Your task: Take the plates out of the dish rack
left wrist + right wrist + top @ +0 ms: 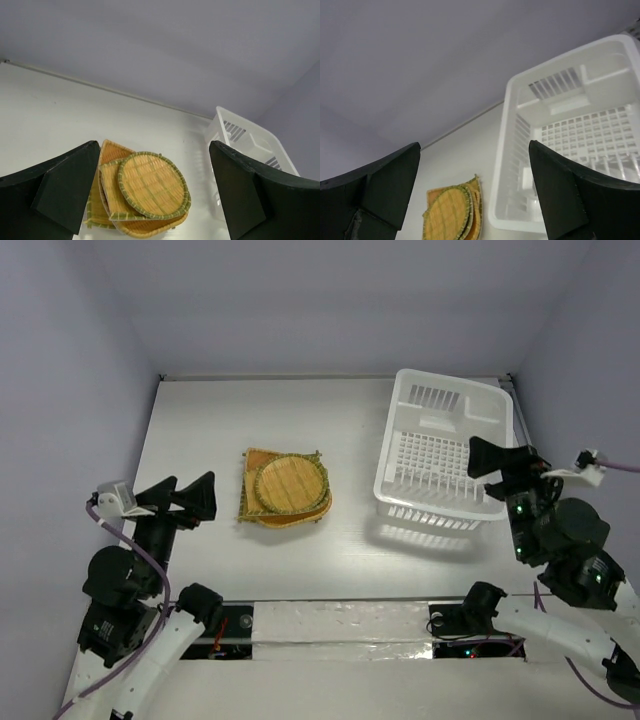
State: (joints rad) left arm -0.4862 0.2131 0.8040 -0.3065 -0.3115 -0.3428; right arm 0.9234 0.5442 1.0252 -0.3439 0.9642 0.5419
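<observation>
Several tan woven plates (285,488) lie stacked on the table left of centre, a round one on top; they also show in the left wrist view (147,192) and the right wrist view (452,215). The white dish rack (440,455) stands at the right with no plates in it; it also shows in the left wrist view (250,145) and the right wrist view (570,130). My left gripper (183,497) is open and empty, left of the stack. My right gripper (497,468) is open and empty at the rack's right edge.
Grey walls close the table (300,420) at the back and both sides. A taped strip (340,625) runs along the near edge between the arm bases.
</observation>
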